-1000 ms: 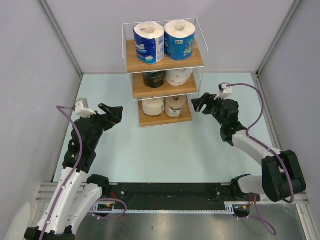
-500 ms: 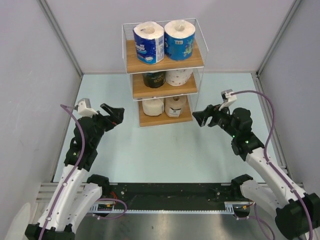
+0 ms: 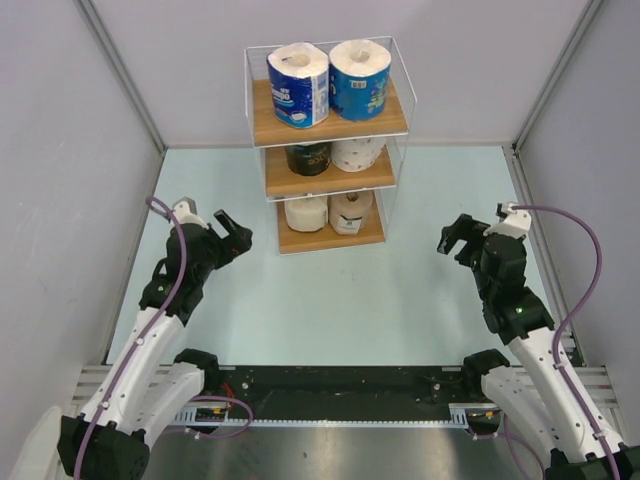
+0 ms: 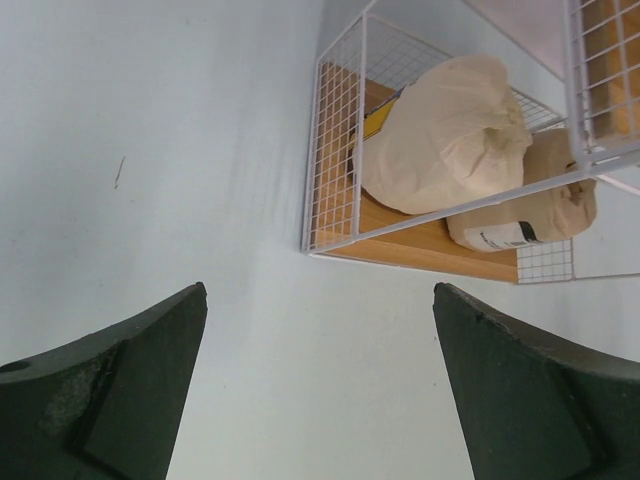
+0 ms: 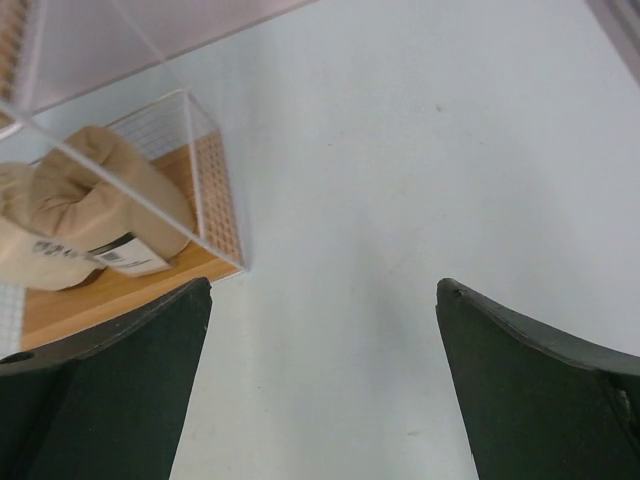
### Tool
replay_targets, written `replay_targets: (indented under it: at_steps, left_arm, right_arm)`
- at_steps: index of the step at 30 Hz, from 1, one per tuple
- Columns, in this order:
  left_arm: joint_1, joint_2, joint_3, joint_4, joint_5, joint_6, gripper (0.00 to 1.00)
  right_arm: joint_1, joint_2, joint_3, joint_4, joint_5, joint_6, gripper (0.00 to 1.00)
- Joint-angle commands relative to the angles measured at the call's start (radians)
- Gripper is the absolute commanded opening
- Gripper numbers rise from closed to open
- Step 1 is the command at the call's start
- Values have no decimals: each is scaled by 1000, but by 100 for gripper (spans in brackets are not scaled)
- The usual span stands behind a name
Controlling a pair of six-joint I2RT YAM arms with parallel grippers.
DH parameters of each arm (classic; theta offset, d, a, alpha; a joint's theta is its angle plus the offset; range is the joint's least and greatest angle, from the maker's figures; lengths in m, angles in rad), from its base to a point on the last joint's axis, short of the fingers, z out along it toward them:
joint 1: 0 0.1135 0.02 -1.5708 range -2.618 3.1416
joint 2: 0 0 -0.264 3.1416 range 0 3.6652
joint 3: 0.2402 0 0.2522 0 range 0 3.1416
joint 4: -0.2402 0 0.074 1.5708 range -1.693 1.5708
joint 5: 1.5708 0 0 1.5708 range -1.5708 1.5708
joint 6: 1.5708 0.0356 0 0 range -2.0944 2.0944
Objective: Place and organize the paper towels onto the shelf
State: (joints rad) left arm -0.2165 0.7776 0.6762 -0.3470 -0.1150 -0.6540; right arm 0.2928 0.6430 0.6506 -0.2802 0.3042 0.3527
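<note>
The shelf (image 3: 392, 122) stands at the back middle, three wooden boards in a white wire frame. Its top board carries two blue-wrapped rolls (image 3: 298, 83) (image 3: 359, 78). On the middle board sit a dark roll (image 3: 308, 157) and a white dotted roll (image 3: 357, 153). The bottom board holds a cream roll (image 3: 306, 212) (image 4: 445, 132) and a tan-brown roll (image 3: 351, 210) (image 5: 95, 205). My left gripper (image 3: 236, 231) (image 4: 318, 385) is open and empty, left of the shelf's foot. My right gripper (image 3: 456, 238) (image 5: 322, 385) is open and empty, well to the right of the shelf.
Pale blue table surface (image 3: 340, 300) lies between the arms and the shelf. Grey walls (image 3: 60, 150) close in left, right and back. A black rail (image 3: 340, 385) with both arm bases runs along the near edge.
The right arm has drawn back to the right, away from the shelf, and its jaws have widened. The left gripper moved down.
</note>
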Motion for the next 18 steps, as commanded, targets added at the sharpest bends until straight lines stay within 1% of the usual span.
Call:
replay_targets:
  at_steps: [1, 4, 6, 12, 16, 18]
  left_arm:
    - [8, -4, 39, -14, -35, 1, 100]
    - [8, -24, 28, -14, -57, -1, 100]
    - [8, -37, 23, -14, -69, -3, 100]
    - [8, -93, -12, -3, -74, -15, 100]
    - [8, -152, -41, 43, -69, -18, 100]
    - [8, -155, -40, 45, -75, -19, 100]
  right_arm:
    - [-9, -9, -9, -51, 163, 41, 100]
    - [-12, -6, -17, -66, 216, 75, 100]
    - [-15, 0, -19, -74, 223, 88, 100]
    - [-20, 21, -32, -83, 216, 124, 100]
    - [-21, 40, -39, -79, 205, 153, 100]
    - [-21, 47, -40, -77, 196, 161, 100]
